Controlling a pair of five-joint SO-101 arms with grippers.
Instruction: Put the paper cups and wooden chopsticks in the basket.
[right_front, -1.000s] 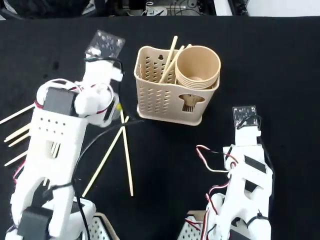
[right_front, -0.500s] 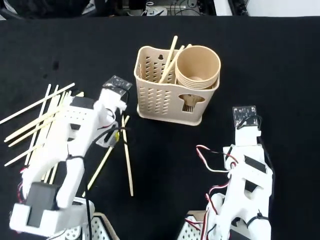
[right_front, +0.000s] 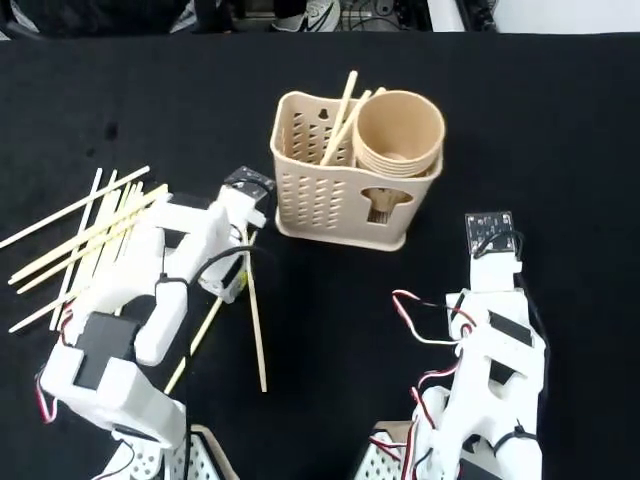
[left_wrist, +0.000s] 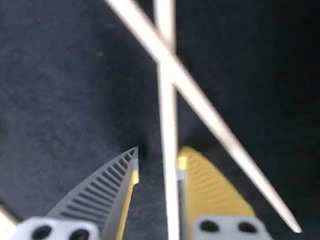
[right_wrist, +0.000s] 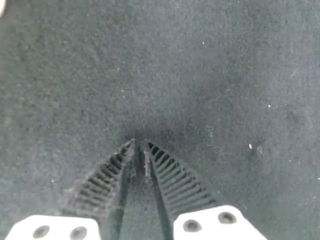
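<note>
Left claw (left_wrist: 159, 152), spread astride a pale wooden chopstick (left_wrist: 167, 110) near the beige perforated plastic basket (right_front: 318, 195), should pinch only that one.

Matt wooden chopsticks (right_front: 255, 320), perforated plastic basket (right_front: 325, 200)

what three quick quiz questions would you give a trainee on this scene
1. True or false: the stack of paper cups stands outside the basket.
2. What lies between the left gripper fingers? A: a wooden chopstick. B: a paper cup. C: nothing.
3. Fill in: the right gripper is ___ (open or shut).

Key: 1 false, it stands in the basket. 2 A. 3 shut.
</note>
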